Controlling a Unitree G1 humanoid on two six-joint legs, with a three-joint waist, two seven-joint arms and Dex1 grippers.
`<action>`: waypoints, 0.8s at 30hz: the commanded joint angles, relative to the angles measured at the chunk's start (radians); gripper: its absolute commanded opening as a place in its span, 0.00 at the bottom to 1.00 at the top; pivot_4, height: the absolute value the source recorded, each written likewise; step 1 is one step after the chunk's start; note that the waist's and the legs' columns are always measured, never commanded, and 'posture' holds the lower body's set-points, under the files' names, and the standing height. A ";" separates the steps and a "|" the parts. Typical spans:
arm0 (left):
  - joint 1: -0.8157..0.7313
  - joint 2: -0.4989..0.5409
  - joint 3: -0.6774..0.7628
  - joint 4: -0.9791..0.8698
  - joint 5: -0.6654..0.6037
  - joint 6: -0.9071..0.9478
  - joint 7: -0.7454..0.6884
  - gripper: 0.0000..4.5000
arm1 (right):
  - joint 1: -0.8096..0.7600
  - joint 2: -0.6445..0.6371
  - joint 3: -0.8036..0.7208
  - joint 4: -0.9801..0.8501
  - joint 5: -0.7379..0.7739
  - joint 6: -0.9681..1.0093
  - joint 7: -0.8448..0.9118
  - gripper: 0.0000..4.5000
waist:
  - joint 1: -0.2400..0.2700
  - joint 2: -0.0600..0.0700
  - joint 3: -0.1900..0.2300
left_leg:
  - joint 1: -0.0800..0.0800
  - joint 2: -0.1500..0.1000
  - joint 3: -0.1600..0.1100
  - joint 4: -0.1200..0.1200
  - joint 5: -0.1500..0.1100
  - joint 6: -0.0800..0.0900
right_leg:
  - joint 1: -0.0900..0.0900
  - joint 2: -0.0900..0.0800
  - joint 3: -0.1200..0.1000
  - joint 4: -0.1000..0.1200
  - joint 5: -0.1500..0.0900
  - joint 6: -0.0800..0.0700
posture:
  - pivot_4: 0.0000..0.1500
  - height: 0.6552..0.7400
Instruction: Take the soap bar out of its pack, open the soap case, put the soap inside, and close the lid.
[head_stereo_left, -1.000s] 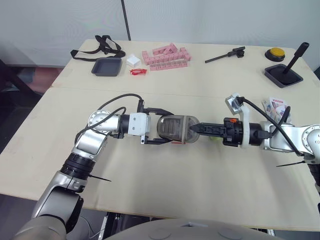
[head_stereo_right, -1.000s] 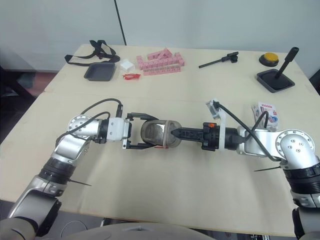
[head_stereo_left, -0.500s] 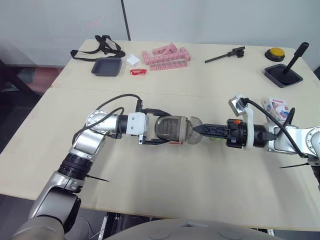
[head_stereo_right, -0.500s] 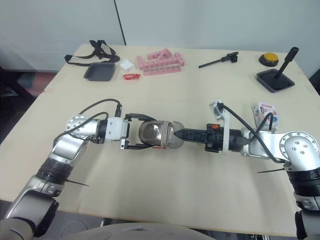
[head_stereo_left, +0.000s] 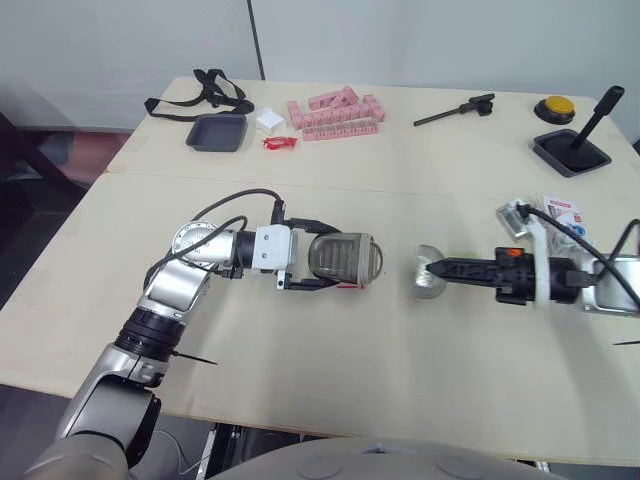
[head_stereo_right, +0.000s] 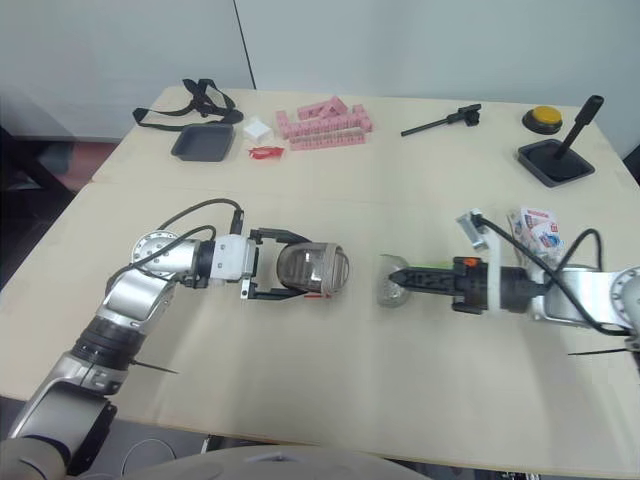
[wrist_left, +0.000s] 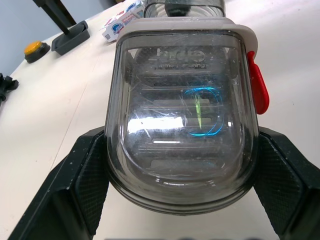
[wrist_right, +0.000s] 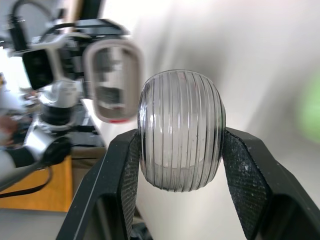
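Observation:
The smoky soap case base (head_stereo_left: 352, 258) with a red latch (wrist_left: 257, 90) lies on its side just above the table, its open end facing right. My left gripper (head_stereo_left: 322, 257) is shut on it, one finger (wrist_left: 85, 170) on each flank. The clear ribbed lid (head_stereo_left: 420, 276) is off the case and a short gap to its right. My right gripper (head_stereo_left: 440, 269) is shut on the lid (wrist_right: 181, 130). The soap pack (head_stereo_left: 560, 215), white with red and blue print, lies at the right edge beside my right arm. A green blur (wrist_right: 310, 100) shows past the lid; what it is I cannot tell.
At the back of the table are a black strap (head_stereo_left: 200, 92), a small dark tray (head_stereo_left: 215, 131), a white cube (head_stereo_left: 269, 120), a red item (head_stereo_left: 278, 143), pink blocks (head_stereo_left: 332, 112), a black tool (head_stereo_left: 453, 108), a yellow button (head_stereo_left: 557, 105) and a black tray with a handle (head_stereo_left: 570, 150).
My right gripper has pulled the lid off the case and drawn back to the right with it. The left gripper has kept the case base still.

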 joint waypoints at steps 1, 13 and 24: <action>0.003 0.017 0.021 -0.018 -0.035 0.015 -0.011 0.77 | -0.012 -0.105 -0.088 0.075 -0.122 0.037 0.068 0.47 | 0.000 0.000 0.000 | 0.000 0.000 0.000 0.000 0.000 0.000 | 0.000 0.000 0.000 0.000 0.000 0.000 | 1.00 0.66; 0.002 0.012 0.018 0.003 -0.026 0.017 -0.016 0.77 | -0.181 -0.193 0.079 0.218 -0.816 0.008 0.294 0.47 | -0.011 0.000 0.000 | -0.001 0.000 0.000 0.000 -0.002 0.005 | 0.000 0.000 -0.001 0.000 0.000 0.000 | 1.00 0.66; 0.021 0.025 0.026 -0.011 -0.022 0.022 -0.009 0.77 | -0.344 -0.052 0.147 0.279 -1.060 0.102 0.381 0.47 | -0.017 0.000 0.000 | -0.001 0.001 0.000 0.000 -0.002 0.007 | -0.002 0.000 -0.001 0.002 0.000 0.000 | 1.00 0.66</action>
